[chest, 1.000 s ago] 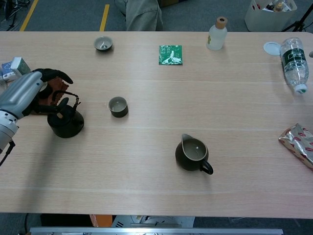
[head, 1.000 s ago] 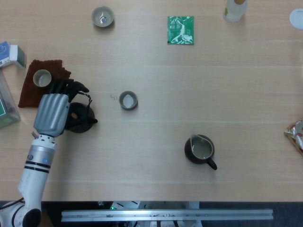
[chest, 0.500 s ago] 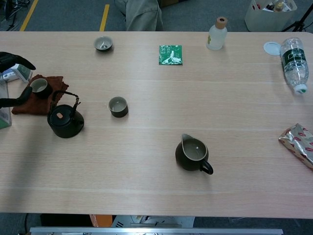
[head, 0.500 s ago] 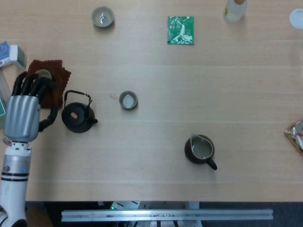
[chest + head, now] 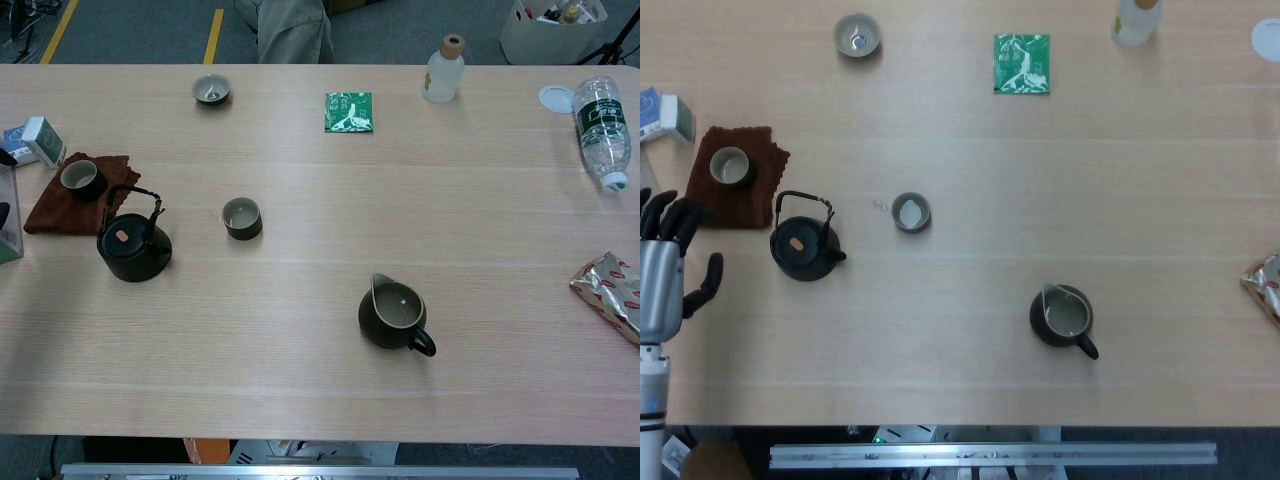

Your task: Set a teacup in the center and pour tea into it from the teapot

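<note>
The teapot (image 5: 805, 247) is standing upright on the worktop (image 5: 1060, 180), just beside the brown cloth (image 5: 735, 178), with its wire bail handle (image 5: 800, 203) raised over the lid and its short spout pointing toward the teacup (image 5: 911, 213). That teacup is sitting apart from the pot, left of the worktop's middle, and something pale is showing inside it; whether that is tea cannot be told. The left robot hand (image 5: 665, 272) is being held open and empty at the worktop's left edge, well clear of the pot, fingers spread; the right robot hand is appearing in neither view. The pot is being judged as heavy for its size, rigid and probably cast iron or dark ceramic, so it should be taken by the bail handle at its top, where the weight will hang steady beneath the fingers. A thin handle may be slipping or swinging in the grip as the pot is tilted. The teacup is looking small, light and breakable, and would best be pinched gently at its rim.
</note>
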`<state>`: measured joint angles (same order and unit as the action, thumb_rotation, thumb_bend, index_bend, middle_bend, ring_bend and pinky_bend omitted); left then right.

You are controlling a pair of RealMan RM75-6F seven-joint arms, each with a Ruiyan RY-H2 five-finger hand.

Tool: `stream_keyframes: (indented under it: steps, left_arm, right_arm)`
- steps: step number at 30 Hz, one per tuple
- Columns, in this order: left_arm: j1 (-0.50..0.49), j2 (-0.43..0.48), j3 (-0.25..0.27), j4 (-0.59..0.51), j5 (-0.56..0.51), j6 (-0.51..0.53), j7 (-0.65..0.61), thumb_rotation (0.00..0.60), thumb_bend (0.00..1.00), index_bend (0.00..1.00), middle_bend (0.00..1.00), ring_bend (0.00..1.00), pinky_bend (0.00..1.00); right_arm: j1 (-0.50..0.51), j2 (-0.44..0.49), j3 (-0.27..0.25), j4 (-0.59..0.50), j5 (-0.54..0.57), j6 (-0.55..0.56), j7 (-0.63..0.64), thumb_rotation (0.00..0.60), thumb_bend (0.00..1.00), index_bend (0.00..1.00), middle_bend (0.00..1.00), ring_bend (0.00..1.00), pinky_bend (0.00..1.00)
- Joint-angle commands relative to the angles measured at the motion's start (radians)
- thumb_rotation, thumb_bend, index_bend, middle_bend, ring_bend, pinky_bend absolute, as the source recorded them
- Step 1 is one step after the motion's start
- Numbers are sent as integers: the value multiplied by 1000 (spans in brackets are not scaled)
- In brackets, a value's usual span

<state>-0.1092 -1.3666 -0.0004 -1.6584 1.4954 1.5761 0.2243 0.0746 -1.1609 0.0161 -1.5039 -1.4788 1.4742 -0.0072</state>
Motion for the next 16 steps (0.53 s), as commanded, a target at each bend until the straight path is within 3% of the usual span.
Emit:
stream_keyframes:
  steps: [1, 16]
  left_arm:
    - [10, 5, 2, -6, 6, 10, -5, 600, 381, 327, 279, 167, 108]
    - [20, 4, -7, -16, 10, -10, 7, 600, 381, 327, 279, 167, 108]
  right_arm:
    - [-5, 1, 1, 1, -7, 9, 1, 600, 254, 182, 219, 42, 64]
    - [-15, -1, 10, -7, -17, 18, -10, 600, 254, 182, 219, 42, 64]
